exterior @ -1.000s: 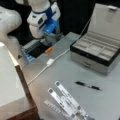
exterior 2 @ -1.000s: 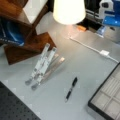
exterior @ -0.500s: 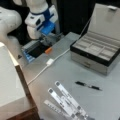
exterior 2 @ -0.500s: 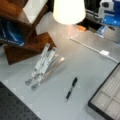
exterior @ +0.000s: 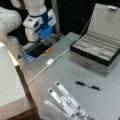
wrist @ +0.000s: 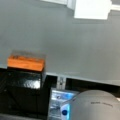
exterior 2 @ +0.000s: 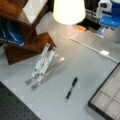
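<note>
Hovering gripper [exterior: 51,41] at desk [exterior: 65,72] back edge, nearest the orange block [exterior: 48,50].
I can't tell the fingers' state; pen [exterior: 88,86] lies well apart, near the open jewelry box [exterior: 96,53].

Near the gripper [exterior: 48,41], an orange block [exterior: 48,50] and white cable [exterior: 50,62] lay; beyond them, the pen [exterior: 88,85], open box [exterior: 96,51] and metal stand [exterior: 66,101] blocked the table [exterior: 62,72].

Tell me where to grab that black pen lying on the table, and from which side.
Grip the pen around its middle, coming straight down from above. It lies flat on the grey table, slim, with bare surface along both long sides, so the fingers could close across its width. The open box sits apart from it.
</note>
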Controlling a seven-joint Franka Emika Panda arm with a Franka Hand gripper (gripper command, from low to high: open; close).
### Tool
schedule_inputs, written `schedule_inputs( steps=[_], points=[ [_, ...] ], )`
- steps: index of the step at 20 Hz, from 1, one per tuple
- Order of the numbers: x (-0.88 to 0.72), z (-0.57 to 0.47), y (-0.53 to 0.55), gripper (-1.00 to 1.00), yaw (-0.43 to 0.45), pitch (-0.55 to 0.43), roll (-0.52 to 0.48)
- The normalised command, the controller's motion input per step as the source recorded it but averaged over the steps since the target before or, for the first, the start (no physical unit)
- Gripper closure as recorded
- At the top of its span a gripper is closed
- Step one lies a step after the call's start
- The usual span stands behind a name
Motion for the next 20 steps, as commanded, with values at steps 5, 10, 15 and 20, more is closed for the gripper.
schedule_inputs(
  steps=[5, 10, 15, 20],
  points=[
    [-0.25, -0.18, -0.02, 1.0, -0.055, -0.182, -0.177],
    [-0.29, -0.18, -0.03, 1.0, -0.042, -0.181, -0.178],
    [-0.31, -0.22, 0.0, 1.0, -0.069, -0.167, -0.088],
    [-0.33, -0.31, 0.07, 1.0, -0.09, -0.194, -0.041]
  ],
)
